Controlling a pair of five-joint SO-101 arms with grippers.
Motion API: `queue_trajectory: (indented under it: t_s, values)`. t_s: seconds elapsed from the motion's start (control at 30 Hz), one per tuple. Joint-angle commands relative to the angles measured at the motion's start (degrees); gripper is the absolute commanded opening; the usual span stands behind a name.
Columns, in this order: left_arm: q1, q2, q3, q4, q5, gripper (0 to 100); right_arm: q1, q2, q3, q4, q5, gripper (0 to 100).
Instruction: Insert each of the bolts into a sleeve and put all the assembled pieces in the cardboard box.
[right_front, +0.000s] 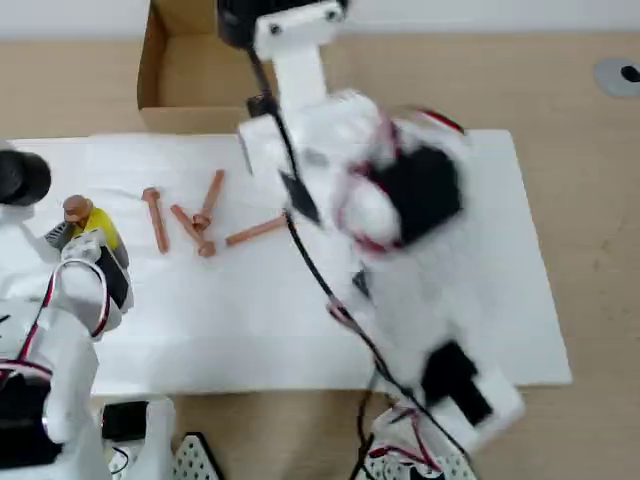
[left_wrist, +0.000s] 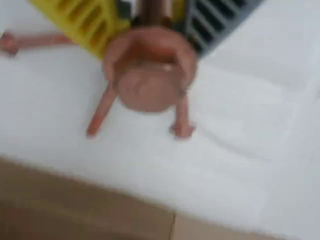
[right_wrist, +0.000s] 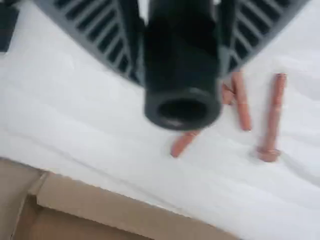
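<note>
My left gripper (right_front: 88, 228) (left_wrist: 150, 20), with one yellow and one grey finger, is shut on a copper bolt (right_front: 78, 208) (left_wrist: 150, 75) at the left of the white mat; the bolt's head faces the wrist camera. My right gripper (right_wrist: 182, 75) is shut on a black sleeve (right_wrist: 182, 107) whose open end faces the camera, above the mat. The right arm (right_front: 385, 200) stretches across the mat's middle. Several loose bolts (right_front: 190, 230) (right_wrist: 272, 120) (left_wrist: 102, 110) lie on the mat between the arms. The cardboard box (right_front: 160, 75) stands behind the mat at the back left.
A black cylindrical part of the left arm sits at the mat's left edge, close to the left gripper. The white mat (right_front: 200, 330) covers part of the wooden table. A cable (right_front: 330, 290) trails from the right arm over the mat. A cardboard edge (right_wrist: 100, 210) borders the mat.
</note>
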Motion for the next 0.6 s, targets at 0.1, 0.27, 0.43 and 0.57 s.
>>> queue_trajectory:
  t_s: [0.1, 0.27, 0.43, 0.57]
  values:
    - [0.8, -3.9, 5.1, -7.6, 0.5, 1, -4.4, -26.9, 38.5, -3.0, 1.8, 1.1]
    - [0.8, -3.8, 6.1, -12.0, 0.8, 1, -4.6, -43.6, 70.4, -20.3, 5.7, 1.1]
    - [0.8, -3.9, 5.6, -13.0, 7.8, 1, -4.9, -60.5, 97.8, -43.3, 9.9, 1.1]
    - [0.8, -4.2, 5.6, -13.1, 12.7, 1, -7.8, -74.8, 113.5, -54.9, 12.9, 1.0]
